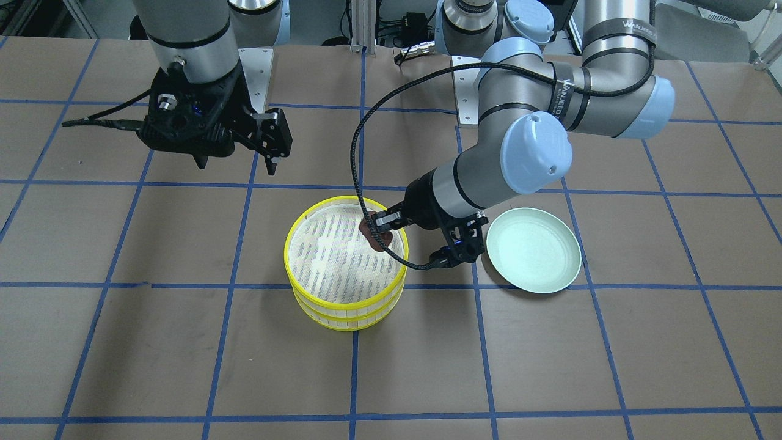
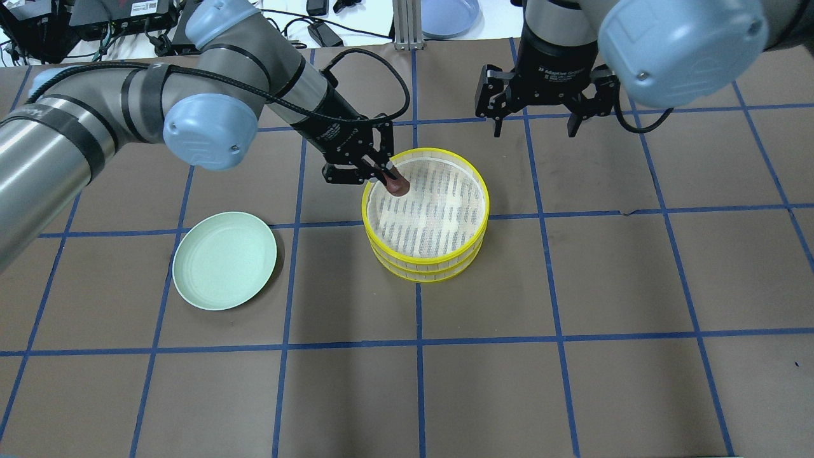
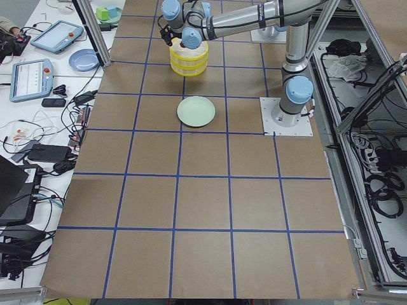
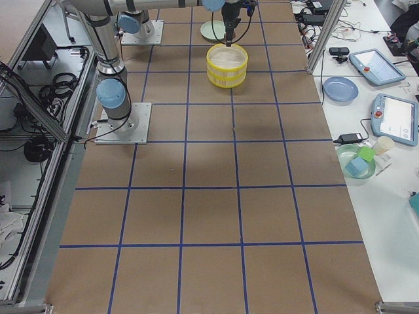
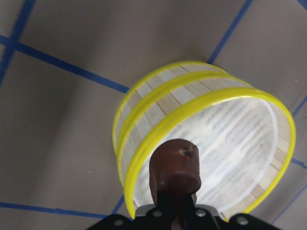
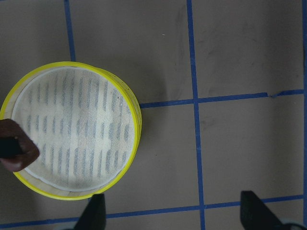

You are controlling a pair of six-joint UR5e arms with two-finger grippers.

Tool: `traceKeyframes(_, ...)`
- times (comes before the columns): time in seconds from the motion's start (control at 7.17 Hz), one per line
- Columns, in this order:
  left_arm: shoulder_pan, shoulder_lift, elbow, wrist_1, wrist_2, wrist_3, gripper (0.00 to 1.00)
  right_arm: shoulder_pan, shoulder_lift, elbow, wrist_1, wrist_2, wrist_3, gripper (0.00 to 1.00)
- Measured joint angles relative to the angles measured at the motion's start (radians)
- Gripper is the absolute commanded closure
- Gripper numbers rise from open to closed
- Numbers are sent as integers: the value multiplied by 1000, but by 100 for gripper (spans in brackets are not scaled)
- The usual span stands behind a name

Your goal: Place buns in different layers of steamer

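Observation:
The two steamer layers [image 2: 426,216] stand stacked at the table's middle, yellow rims one above the other; the stack also shows in the front view [image 1: 345,263]. The top tray's white mesh floor [image 6: 72,129] is bare. My left gripper [image 2: 389,178] is shut on the dark reddish-brown bun [image 2: 397,186] and holds it over the top tray's rim; the bun shows close in the left wrist view [image 5: 175,167] and in the front view [image 1: 371,231]. The pale cream-yellow bun is out of view. My right gripper [image 2: 537,117] hangs open and empty behind the stack.
A pale green plate [image 2: 224,259] lies bare on the table to the right of the steamer in the front view [image 1: 533,249]. Blue tape lines grid the brown table. The left arm's cable [image 1: 366,183] loops over the steamer.

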Motion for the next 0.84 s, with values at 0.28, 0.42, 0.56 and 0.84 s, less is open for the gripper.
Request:
traceKeyframes(0.28, -47, -10, -14, 66, -27, -18, 0, 0, -26, -6, 33, -4, -17, 0)
traceKeyframes(0.42, -53, -13, -16, 78, -27, -13, 0, 1, -30, -4, 39, -7, -22, 0)
traceKeyframes(0.56, -55, -15, -15, 83, -26, -4, 0, 4, -36, -1, 48, -14, -27, 0)
traceKeyframes(0.84, -55, -13, -8, 92, -9, 13, 0, 3, -46, 11, 50, -30, -62, 0)
